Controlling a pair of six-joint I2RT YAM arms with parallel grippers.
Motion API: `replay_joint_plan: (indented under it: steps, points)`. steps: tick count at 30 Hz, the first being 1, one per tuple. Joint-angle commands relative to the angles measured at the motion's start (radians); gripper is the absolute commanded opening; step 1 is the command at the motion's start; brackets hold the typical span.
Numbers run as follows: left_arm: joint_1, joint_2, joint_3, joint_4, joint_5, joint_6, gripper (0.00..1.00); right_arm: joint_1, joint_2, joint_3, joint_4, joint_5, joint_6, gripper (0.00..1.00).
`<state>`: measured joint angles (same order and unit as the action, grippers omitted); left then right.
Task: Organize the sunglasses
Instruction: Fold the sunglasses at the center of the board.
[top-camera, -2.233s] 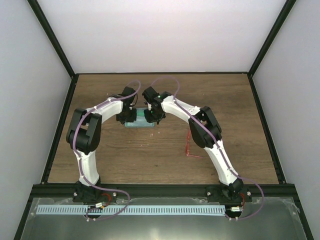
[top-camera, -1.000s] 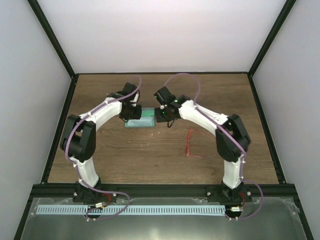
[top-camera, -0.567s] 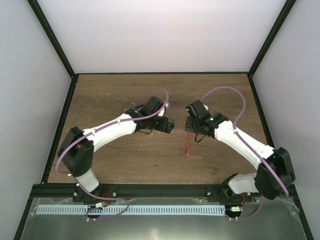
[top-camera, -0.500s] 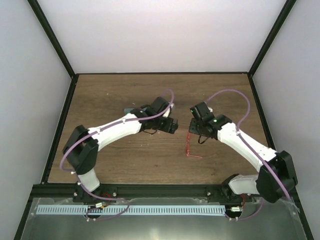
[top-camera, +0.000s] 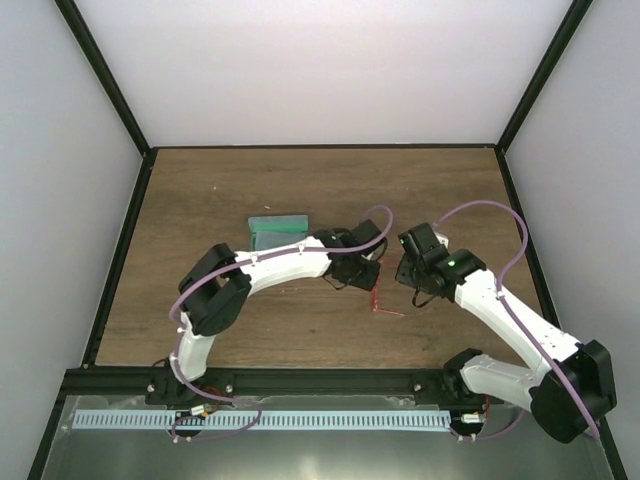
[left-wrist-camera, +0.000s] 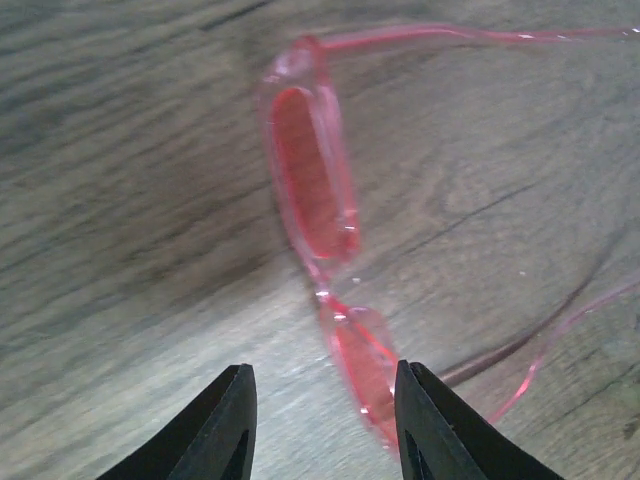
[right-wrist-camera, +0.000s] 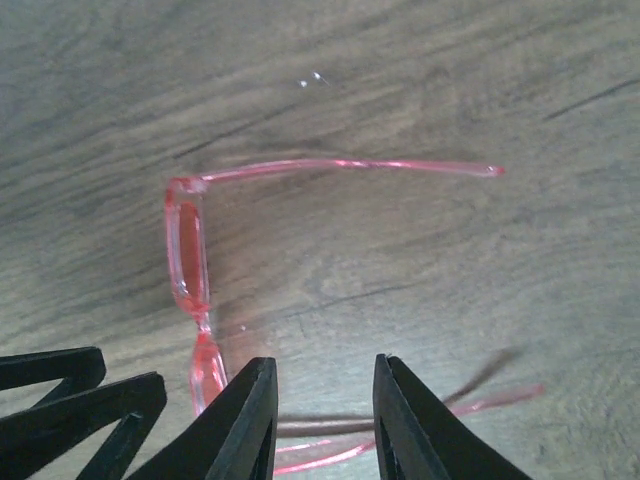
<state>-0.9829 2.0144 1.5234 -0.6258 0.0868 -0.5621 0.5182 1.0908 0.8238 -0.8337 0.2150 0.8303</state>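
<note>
The sunglasses (top-camera: 379, 302) lie on the wooden table right of centre, thin translucent red frame with arms spread. In the left wrist view their frame (left-wrist-camera: 313, 190) runs away from me, and the near lens (left-wrist-camera: 365, 372) sits between my left gripper's (left-wrist-camera: 325, 400) parted jaws, close to the right finger (left-wrist-camera: 432, 425). My right gripper (right-wrist-camera: 325, 390) is open just above the table, with the near arm of the sunglasses (right-wrist-camera: 330, 456) passing under its jaws and the far arm (right-wrist-camera: 350, 165) ahead. From above, the left gripper (top-camera: 366, 278) and right gripper (top-camera: 407, 278) flank the glasses.
A grey-blue oblong case (top-camera: 278, 229) lies behind the left arm, towards the back middle of the table. The left gripper's black fingers (right-wrist-camera: 80, 405) show at the lower left of the right wrist view. Black frame rails (top-camera: 120, 250) edge the table.
Both arms have swung away from the case to the right front and come down on either side of the sunglasses. The case stays where it was.
</note>
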Motion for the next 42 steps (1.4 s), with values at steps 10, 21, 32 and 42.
replay_joint_plan:
  steps: [10,21,32,42]
  points:
    - [-0.038,0.131,0.158,-0.081,-0.011,-0.018,0.38,-0.012,-0.115,-0.032,-0.071,0.029,0.012,0.27]
    - [-0.037,0.204,0.203,-0.132,-0.095,-0.003,0.32,-0.014,-0.078,-0.011,-0.047,0.015,-0.029,0.27]
    - [-0.006,0.207,0.194,-0.167,-0.170,0.025,0.30,-0.128,0.070,-0.001,0.052,-0.099,-0.121,0.28]
    - [0.002,0.202,0.175,-0.142,-0.139,0.042,0.27,-0.218,0.344,0.139,0.217,-0.183,-0.284,0.42]
